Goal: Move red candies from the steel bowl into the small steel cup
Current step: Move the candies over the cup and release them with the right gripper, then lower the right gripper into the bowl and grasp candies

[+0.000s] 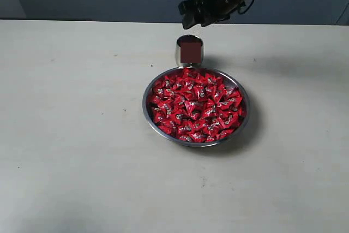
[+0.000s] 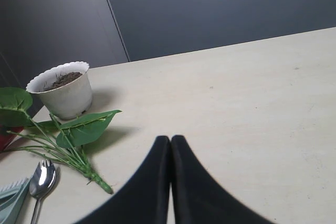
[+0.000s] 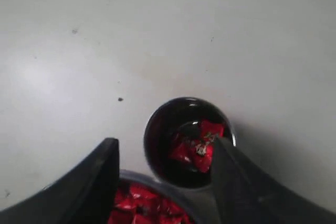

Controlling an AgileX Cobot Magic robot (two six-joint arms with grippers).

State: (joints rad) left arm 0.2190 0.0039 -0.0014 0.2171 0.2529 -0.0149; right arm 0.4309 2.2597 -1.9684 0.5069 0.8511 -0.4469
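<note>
The steel bowl (image 1: 236, 88) sits mid-table, heaped with red candies (image 1: 196, 105). Just behind it, touching its far rim, stands the small steel cup (image 1: 189, 52). In the right wrist view the cup (image 3: 157, 129) holds a few red candies (image 3: 194, 148), and part of the bowl (image 3: 157, 182) with candies (image 3: 131, 203) shows below it. My right gripper (image 1: 195, 19) hangs above and behind the cup. Its jaws stand part open with nothing between them, as the right wrist view of the gripper (image 3: 165, 148) shows. My left gripper (image 2: 170, 141) is shut and empty, away from the bowl, and is not seen in the exterior view.
Near the left gripper are a white flowerpot with soil (image 2: 63, 88), a leafy green sprig (image 2: 73, 135), a metal spoon (image 2: 41, 179) and a pale green item (image 2: 10, 200) at the frame's edge. A dark wall backs the table's far edge.
</note>
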